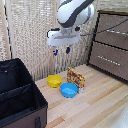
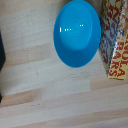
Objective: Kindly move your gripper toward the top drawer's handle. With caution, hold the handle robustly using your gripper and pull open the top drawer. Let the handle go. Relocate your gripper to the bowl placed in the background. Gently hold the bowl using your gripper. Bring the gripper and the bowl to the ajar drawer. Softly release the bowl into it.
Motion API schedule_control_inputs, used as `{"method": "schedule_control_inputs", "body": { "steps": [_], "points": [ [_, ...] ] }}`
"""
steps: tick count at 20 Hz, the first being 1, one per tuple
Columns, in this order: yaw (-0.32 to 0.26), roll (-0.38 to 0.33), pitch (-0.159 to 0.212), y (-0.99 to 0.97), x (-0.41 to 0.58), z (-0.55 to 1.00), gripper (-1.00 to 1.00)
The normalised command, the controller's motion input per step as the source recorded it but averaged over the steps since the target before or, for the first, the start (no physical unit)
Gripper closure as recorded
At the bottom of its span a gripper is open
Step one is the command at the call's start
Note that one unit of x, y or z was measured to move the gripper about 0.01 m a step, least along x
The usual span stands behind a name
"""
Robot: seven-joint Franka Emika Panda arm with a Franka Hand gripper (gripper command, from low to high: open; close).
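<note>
In the exterior view my gripper (image 1: pixel 61 50) hangs in the air, open, its two dark blue tips apart with nothing between them. It is high above the wooden floor, over the bowls. The yellow bowl (image 1: pixel 54 80) lies on the floor below it, a little toward the exterior view's left. The dark-brown dresser stands at the exterior view's right; its top drawer (image 1: pixel 111 39) looks shut, with the slim silver handle (image 1: pixel 118 32) across its front, well away from the gripper. The wrist view shows neither the fingers nor the yellow bowl.
A blue bowl (image 1: pixel 69 90) (image 2: pixel 77 32) lies beside the yellow one, with a granola bar box (image 1: pixel 76 78) (image 2: pixel 116 40) next to it. A black fabric box with dividers (image 1: pixel 17 95) fills the exterior view's lower left. A lower drawer (image 1: pixel 107 60) sits under the top one.
</note>
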Motion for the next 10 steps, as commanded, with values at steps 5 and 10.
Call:
{"method": "schedule_control_inputs", "body": {
  "steps": [5, 10],
  "points": [
    [0.174, -0.176, 0.004, -0.1, 0.044, 0.4, -1.0],
    [0.138, -0.125, 0.001, -0.2, 0.057, 0.56, -1.0]
  ]
}}
